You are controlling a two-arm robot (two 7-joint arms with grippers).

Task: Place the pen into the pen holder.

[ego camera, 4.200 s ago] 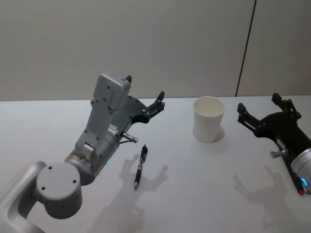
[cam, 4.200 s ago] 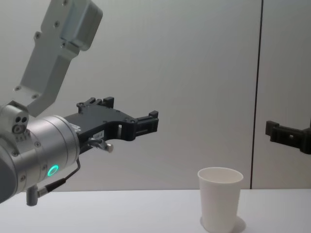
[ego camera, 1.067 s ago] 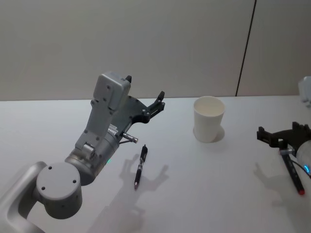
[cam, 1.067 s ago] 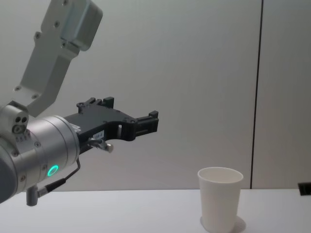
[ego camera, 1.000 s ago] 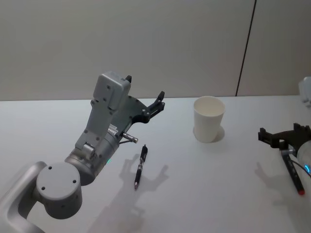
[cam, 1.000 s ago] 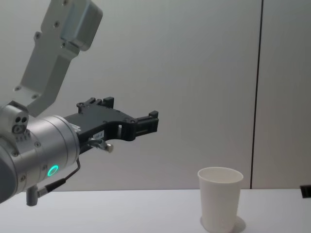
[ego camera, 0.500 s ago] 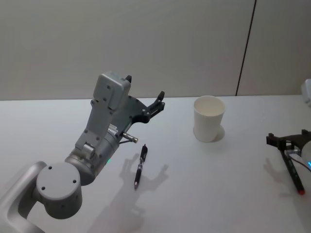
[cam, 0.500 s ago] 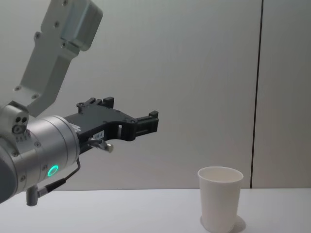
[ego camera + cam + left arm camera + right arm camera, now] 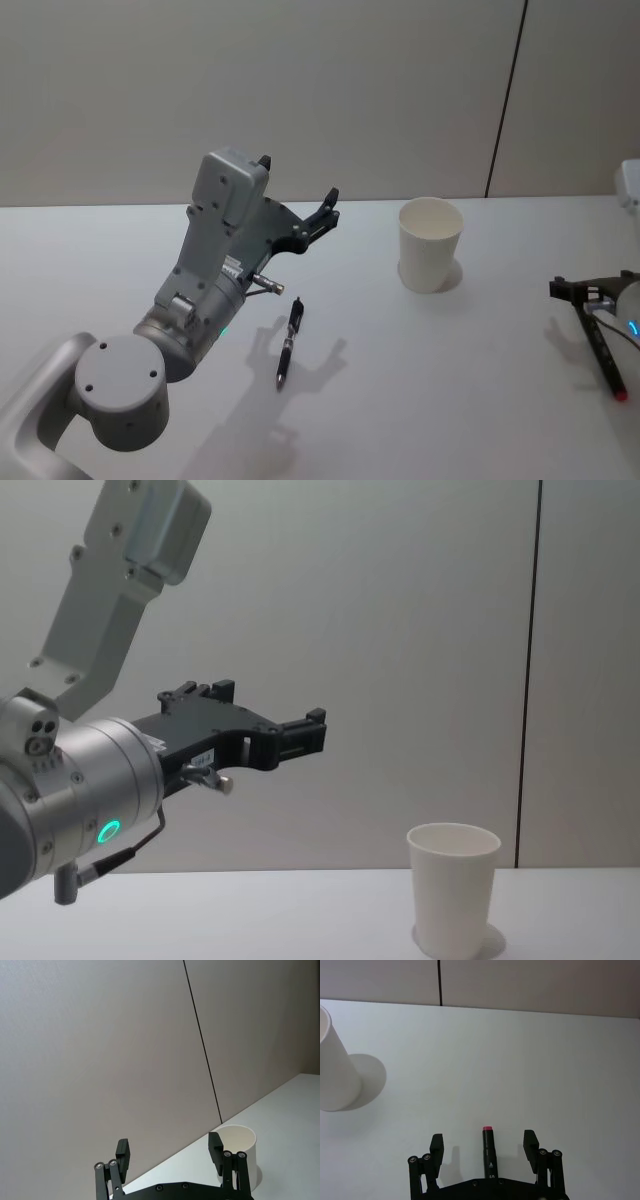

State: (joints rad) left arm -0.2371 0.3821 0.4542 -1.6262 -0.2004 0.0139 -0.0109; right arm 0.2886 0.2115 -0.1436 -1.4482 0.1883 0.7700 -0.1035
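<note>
The pen holder (image 9: 335, 1070) runs off the right wrist view's edge.

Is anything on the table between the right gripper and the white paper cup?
No. In the right wrist view, the white table is bare between the open right gripper and the plain white paper cup; only the cup's shadow falls there.

Rear boundary: a plain matt wall (image 9: 300, 90), beige-grey, made of flat panels with no surface pattern. One thin dark vertical seam (image 9: 507, 100) divides the panels. It stands right of centre in the head view and the chest view, and runs from the top edge down to the worktop. Worktop (image 9: 430, 400): flat, white and unmarked, meeting the wall along a straight horizontal line. Lighting: even and diffuse. Shadows on the worktop are pale grey and soft-edged. The wall carries no hard shadow.
</note>
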